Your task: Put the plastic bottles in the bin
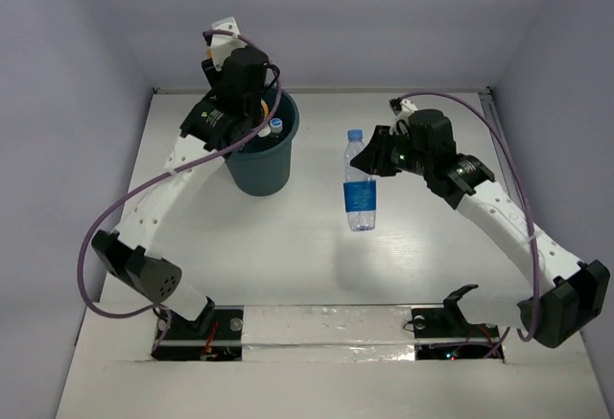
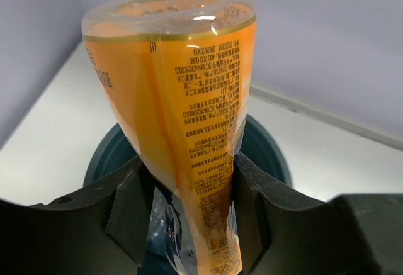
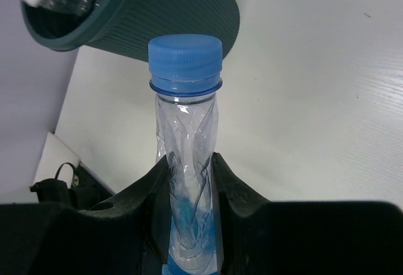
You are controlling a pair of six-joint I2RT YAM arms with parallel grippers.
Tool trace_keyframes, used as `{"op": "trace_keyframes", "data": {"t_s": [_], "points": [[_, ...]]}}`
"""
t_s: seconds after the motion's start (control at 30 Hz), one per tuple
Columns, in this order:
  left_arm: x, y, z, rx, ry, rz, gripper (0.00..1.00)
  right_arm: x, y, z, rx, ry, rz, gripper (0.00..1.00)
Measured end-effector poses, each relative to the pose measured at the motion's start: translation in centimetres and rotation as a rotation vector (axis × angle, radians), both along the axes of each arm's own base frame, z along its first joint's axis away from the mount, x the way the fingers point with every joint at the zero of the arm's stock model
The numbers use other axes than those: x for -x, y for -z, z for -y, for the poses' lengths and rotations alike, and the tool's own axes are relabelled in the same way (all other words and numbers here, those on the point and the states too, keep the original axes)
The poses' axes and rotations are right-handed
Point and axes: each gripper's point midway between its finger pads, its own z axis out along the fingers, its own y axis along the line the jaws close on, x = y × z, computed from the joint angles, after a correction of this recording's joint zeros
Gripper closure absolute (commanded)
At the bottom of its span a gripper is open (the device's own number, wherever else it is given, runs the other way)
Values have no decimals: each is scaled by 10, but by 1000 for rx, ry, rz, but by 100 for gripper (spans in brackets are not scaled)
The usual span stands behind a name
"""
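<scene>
While over bin (image 2: 267,146), btl (image 2: 182,99) in L pincer (image 2: 189,187)

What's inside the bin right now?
In the bin, a clear capped bottle pokes up near the rim. The orange bottle in the left gripper hangs over the opening and covers the rest, so any others beneath cannot be seen.

Bright, even light; soft shadows.
</scene>
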Motion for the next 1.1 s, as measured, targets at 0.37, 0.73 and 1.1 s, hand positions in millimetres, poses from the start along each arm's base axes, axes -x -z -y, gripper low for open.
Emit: {"op": "trace_keyframes", "data": {"t_s": [0.37,0.73,1.1], "points": [[-10,89,-8,-341,-77,-50,50,17,-45,0,-119,-6,79,82],[-9,83,4,-266,-51,-21,1,-1,-125,-42,-267,-55,208,82],[38,-54,14,138,124,216,1,-51,-165,-88,-328,-5,269,83]]}}
